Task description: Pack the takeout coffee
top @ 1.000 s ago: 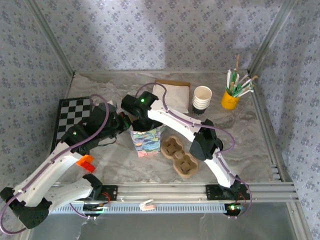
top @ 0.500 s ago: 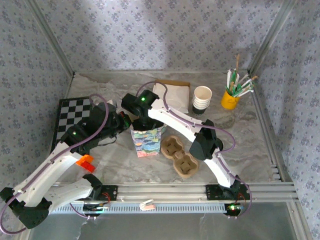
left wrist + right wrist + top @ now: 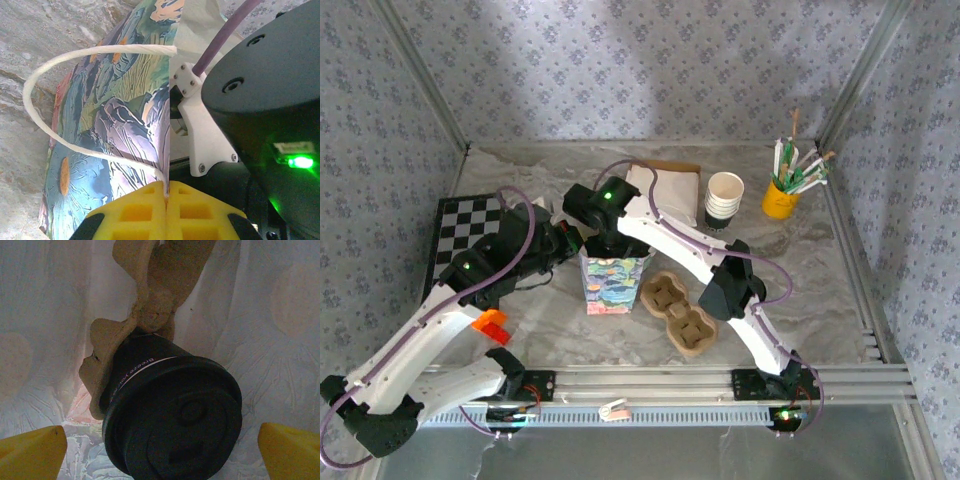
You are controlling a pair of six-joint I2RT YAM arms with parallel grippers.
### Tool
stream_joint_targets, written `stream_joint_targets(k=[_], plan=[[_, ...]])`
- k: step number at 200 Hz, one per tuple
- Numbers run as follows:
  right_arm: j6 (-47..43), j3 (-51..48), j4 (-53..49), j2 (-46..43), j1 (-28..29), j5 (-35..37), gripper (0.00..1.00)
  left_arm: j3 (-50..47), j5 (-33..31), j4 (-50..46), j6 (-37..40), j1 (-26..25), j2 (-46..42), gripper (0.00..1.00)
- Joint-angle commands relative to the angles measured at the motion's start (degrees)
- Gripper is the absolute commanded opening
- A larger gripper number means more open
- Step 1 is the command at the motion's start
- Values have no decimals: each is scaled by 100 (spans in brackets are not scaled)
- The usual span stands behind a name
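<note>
The takeout coffee (image 3: pixel 172 412) lies inside the flowered paper bag (image 3: pixel 615 283), mid-table in a wallpapered booth.

The table (image 3: pixel 800 270) is a crumpled, marbled grey sheet, closed in on three sides by walls (image 3: pixel 620 70) of pale blue floral paper with metal posts at the corners and aluminium rails (image 3: pixel 670 385) along the near edge. The left gripper (image 3: pixel 166 200) has its yellow pads pressed together on the bag's rim, below the white cord handle (image 3: pixel 60 100). The right gripper (image 3: pixel 160 447) reaches into the bag with its jaws spread wide on either side of the black-lidded cup, not touching it. The cup is tilted against a brown pulp piece (image 3: pixel 150 305). A pulp tray (image 3: pixel 678 310) lies just right of the bag. At the far right are a stack of cups (image 3: pixel 724 200) and a yellow pot (image 3: pixel 780 200) of sticks, and a checkerboard (image 3: pixel 460 230) lies at the left.
</note>
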Motion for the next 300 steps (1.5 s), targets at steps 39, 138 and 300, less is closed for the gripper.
stream_joint_targets(k=[39, 138, 300], plan=[[179, 209, -81, -114, -92, 4, 100, -176, -246, -777, 125, 13, -75, 0], [619, 116, 206, -177, -210, -265, 100, -114, -89, -752, 73, 13, 170, 0], [673, -341, 438, -252, -270, -157, 100, 282, -49, -831, 248, 15, -9, 24]])
